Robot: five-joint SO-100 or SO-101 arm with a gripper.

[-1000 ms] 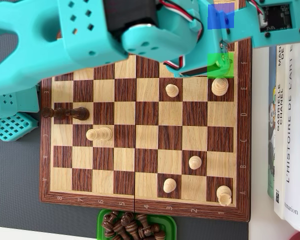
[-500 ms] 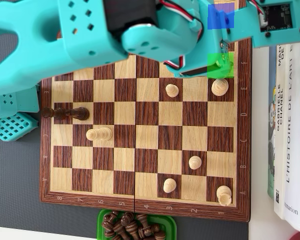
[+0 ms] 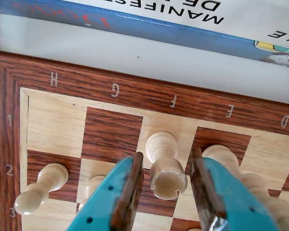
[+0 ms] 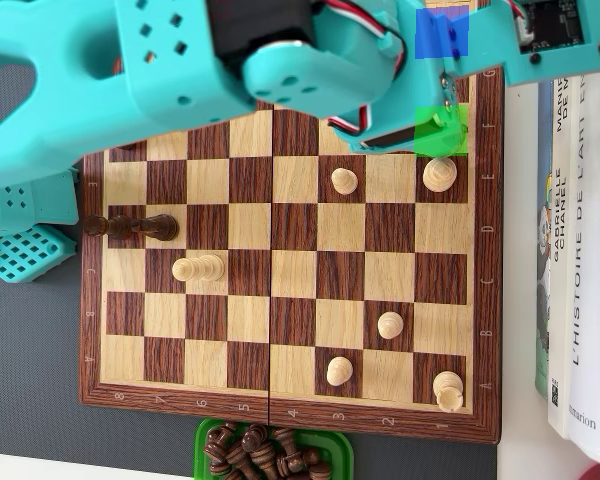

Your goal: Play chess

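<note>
- Straddling a light rook (image 3: 166, 171), gripper (image 3: 166, 195) fingers spread either side, not touching
- Rook near chessboard (image 3: 135, 98) F-file edge

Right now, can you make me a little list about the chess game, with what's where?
board: brown and tan wooden chessboard, lettered rim
light pieces: several pale wooden chess pieces scattered on the squares, such as one pawn
dark piece on board: one dark brown piece standing upright near the left edge in the overhead view
captured pieces: dark pieces piled in a green tray below the board
gripper: turquoise gripper, fingers open on both sides of a pale wooden piece, no clear contact
beside board: white books
</note>
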